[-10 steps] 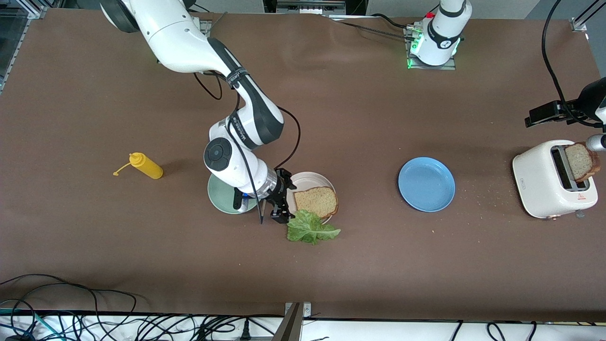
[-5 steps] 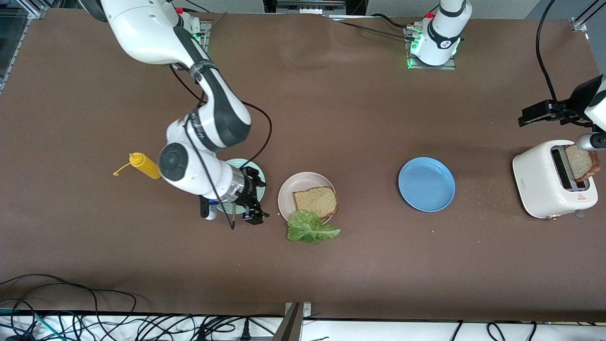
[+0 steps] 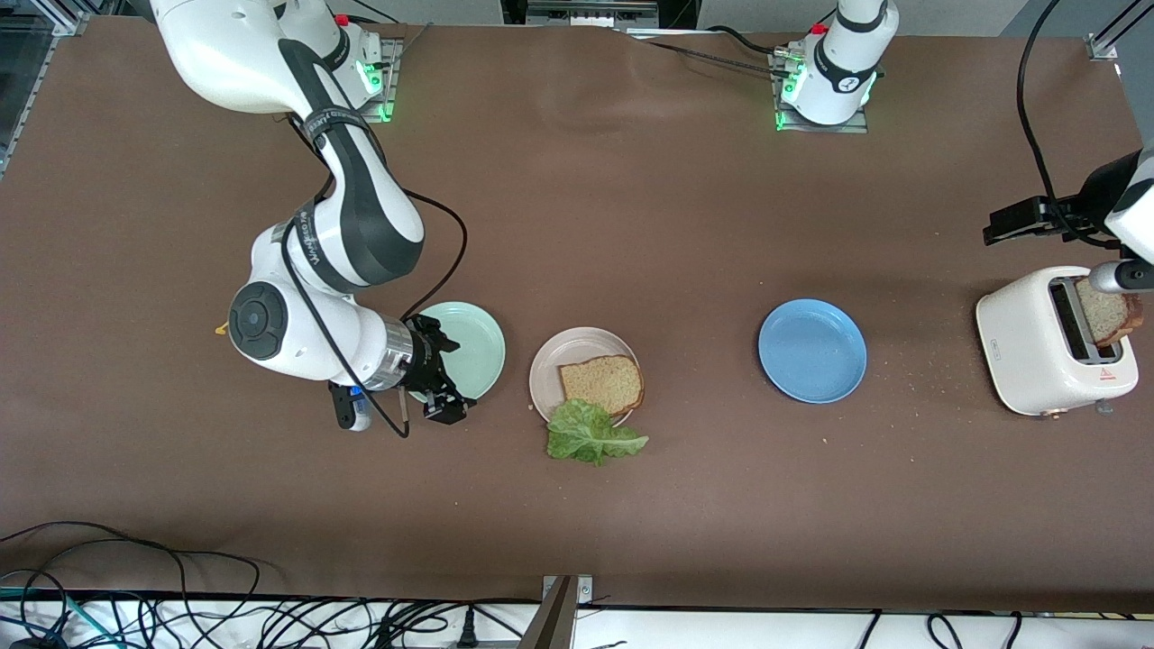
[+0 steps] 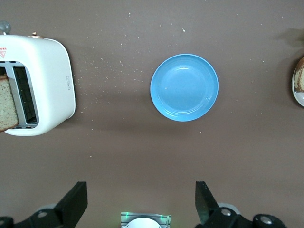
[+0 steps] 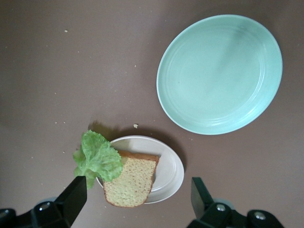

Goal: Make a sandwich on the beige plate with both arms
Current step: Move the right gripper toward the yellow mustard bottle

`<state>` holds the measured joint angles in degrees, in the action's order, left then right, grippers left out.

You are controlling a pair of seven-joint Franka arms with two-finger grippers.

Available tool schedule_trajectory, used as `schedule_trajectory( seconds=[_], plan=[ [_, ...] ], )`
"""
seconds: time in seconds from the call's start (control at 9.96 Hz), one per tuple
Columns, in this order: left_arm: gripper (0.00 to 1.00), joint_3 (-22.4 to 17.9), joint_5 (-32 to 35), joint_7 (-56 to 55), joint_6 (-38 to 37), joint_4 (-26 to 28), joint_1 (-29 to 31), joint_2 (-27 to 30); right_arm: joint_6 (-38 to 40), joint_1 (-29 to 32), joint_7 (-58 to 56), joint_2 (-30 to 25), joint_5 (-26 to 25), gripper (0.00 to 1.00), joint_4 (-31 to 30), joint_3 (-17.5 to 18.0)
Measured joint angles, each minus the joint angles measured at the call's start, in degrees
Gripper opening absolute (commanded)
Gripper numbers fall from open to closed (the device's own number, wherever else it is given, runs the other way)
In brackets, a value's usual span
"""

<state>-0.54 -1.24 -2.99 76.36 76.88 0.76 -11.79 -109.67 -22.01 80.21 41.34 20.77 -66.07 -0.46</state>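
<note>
The beige plate (image 3: 559,361) lies mid-table and carries one slice of brown bread (image 3: 602,382). A ruffled lettuce leaf (image 3: 590,434) rests on the plate's rim nearest the front camera and spills onto the table. A second slice (image 3: 1107,311) stands in the white toaster (image 3: 1037,347). My right gripper (image 3: 444,379) is open and empty above the mint green plate (image 3: 473,347); its wrist view shows bread (image 5: 130,183), lettuce (image 5: 97,159) and beige plate (image 5: 168,171) ahead. My left gripper (image 4: 140,190) hangs high, open and empty, near the toaster (image 4: 47,80).
A blue plate (image 3: 811,350) lies between the beige plate and the toaster, also seen as the blue plate (image 4: 184,87). Crumbs are scattered around the toaster. The right arm's wrist hides the yellow bottle. Cables run along the table edge nearest the front camera.
The right arm has swung away from the beige plate toward its own end of the table, now over the mint plate and covering the yellow bottle. The left arm has shifted only slightly.
</note>
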Motion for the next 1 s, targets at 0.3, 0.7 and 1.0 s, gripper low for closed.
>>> schedule_trajectory(
  seconds=[0.3, 0.7, 1.0],
  plan=[
    [1.00, 0.30, 0.00, 0.01, 0.14, -2.01, -0.03, -0.07, 6.92, 0.28, -13.50, -2.74, -0.22, 1.00, 0.01, -4.15],
    [1.00, 0.01, 0.00, 0.01, 0.15, -2.50, 0.17, -0.09, 17.08, 0.67, -41.21, -5.22, -0.44, 1.00, 0.00, -13.40],
    [1.00, 0.02, 0.01, -0.01, 0.15, -2.51, 0.19, -0.09, 21.26, 1.02, -62.64, -5.26, -0.43, 1.00, -0.63, -21.39]
  ],
)
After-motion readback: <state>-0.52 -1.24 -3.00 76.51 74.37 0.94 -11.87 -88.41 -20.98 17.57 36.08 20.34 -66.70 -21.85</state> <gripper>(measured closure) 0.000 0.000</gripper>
